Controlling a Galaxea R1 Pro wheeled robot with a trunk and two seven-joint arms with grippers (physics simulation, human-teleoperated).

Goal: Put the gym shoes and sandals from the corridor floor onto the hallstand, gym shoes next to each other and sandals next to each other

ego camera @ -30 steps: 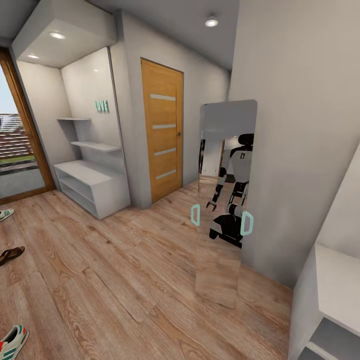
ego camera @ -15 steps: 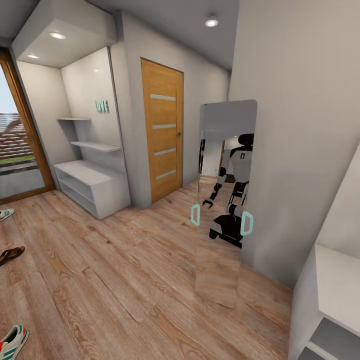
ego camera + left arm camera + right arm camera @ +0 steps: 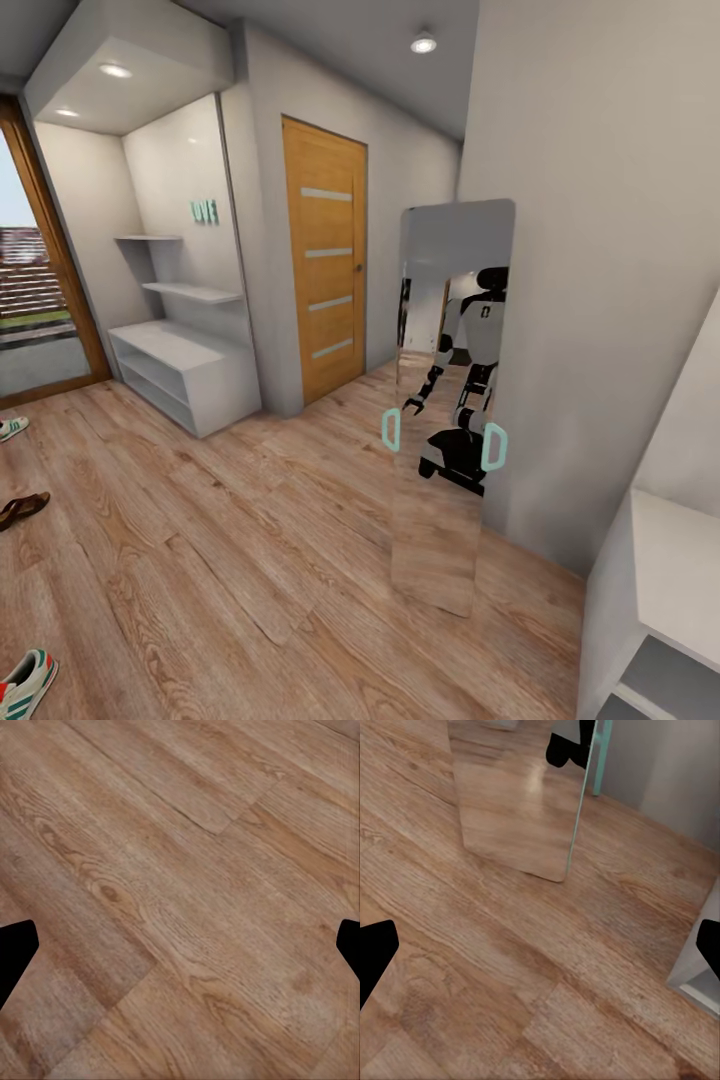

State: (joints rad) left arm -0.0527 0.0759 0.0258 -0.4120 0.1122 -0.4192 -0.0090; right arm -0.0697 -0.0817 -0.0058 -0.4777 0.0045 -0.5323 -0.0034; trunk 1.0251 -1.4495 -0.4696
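The hallstand (image 3: 185, 372) stands in the alcove at the far left, a pale bench with two open shelves, wall shelves and teal letters (image 3: 204, 211) above. On the corridor floor (image 3: 250, 560), one gym shoe (image 3: 25, 682) lies at the head view's bottom left corner. A second gym shoe (image 3: 10, 428) is cut by the left edge. Between them lies one brown sandal (image 3: 20, 510). My left gripper (image 3: 180, 949) is open over bare planks, its black fingertips (image 3: 15, 952) far apart. My right gripper (image 3: 540, 949) is open too, with nothing between its fingers.
A tall leaning mirror (image 3: 450, 400) stands against the right wall and reflects the robot. A wooden door (image 3: 325, 260) is beyond the hallstand. A plain white shelf unit (image 3: 660, 590) sits at the near right. A glass door (image 3: 35, 300) is at the far left.
Almost nothing has changed. In the mirror, the robot's reflected arm has shifted slightly. The shoes, sandal and hallstand stay where they were.
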